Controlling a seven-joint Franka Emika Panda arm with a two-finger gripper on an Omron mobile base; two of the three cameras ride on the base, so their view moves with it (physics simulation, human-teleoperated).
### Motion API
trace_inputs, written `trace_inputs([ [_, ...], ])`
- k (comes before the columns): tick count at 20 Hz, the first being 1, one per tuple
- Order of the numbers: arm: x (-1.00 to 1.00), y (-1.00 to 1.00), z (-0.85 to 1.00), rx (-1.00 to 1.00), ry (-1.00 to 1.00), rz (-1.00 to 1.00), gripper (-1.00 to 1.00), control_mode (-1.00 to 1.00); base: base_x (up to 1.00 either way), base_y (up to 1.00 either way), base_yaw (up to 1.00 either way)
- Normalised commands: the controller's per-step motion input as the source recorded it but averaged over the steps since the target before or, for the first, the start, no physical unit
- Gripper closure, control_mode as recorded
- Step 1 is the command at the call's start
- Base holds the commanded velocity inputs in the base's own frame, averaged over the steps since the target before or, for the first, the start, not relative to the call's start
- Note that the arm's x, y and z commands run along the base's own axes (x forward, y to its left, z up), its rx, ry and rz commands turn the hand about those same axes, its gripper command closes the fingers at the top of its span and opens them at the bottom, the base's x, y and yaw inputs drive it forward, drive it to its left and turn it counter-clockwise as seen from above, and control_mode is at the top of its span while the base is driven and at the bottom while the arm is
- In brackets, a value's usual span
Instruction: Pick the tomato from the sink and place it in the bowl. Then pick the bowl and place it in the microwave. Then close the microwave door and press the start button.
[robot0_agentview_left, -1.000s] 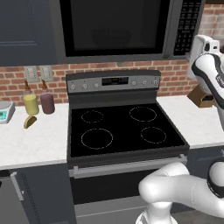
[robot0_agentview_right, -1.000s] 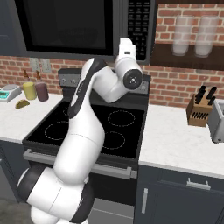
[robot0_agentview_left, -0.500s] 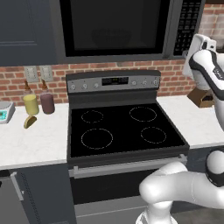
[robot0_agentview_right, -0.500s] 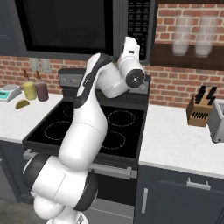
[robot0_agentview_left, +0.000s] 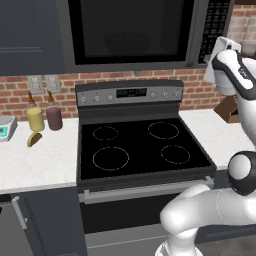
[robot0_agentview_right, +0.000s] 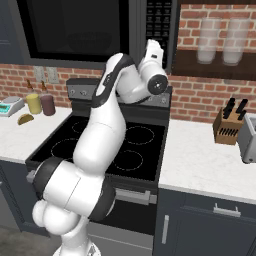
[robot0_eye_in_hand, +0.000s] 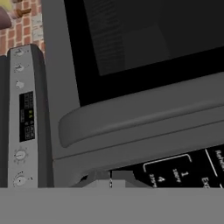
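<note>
**Door shut, hand closing in on the keypad**

The wide dark grey over-range microwave (robot0_agentview_left: 135, 32) sits above the black stove (robot0_agentview_left: 140, 147). Its door (robot0_agentview_left: 127, 30), a dark panel with a large black window, is flush against the front. Through the glass the round ribbed bowl (robot0_agentview_left: 126, 42) shows faintly inside; the tomato cannot be made out. So the loading and door-closing steps look done, and only the start button seems left.

Over the last second the white arm's wrist has swung up and in from the right, toward the microwave's right-side keypad (robot0_agentview_right: 159, 22). The gripper (robot0_agentview_right: 152, 50) now sits just below and in front of it. In the hand view the keypad (robot0_eye_in_hand: 183, 173) lies close at the lower right, beside the door's long handle (robot0_eye_in_hand: 140, 118).

Whether the fingers are parted or clenched I cannot tell.

Pressing will likely need a short upward reach onto the right key.
</note>
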Motion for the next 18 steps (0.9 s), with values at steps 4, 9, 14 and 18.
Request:
trace_inputs([
  [4, 0.41, 0.00, -0.03, 0.00, 0.00, 0.00, 1.00, -1.00, 0.00, 0.00, 0.00],
  [9, 0.32, 0.00, -0.06, 0.00, 0.00, 0.00, 1.00, -1.00, 0.00, 0.00, 0.00],
  [14, 0.13, -0.07, -0.06, 0.01, 0.00, 0.00, 1.00, -1.00, 0.00, 0.00, 0.00],
  [18, 0.06, -0.17, -0.03, 0.01, 0.00, 0.00, 1.00, -1.00, 0.00, 0.00, 0.00],
])
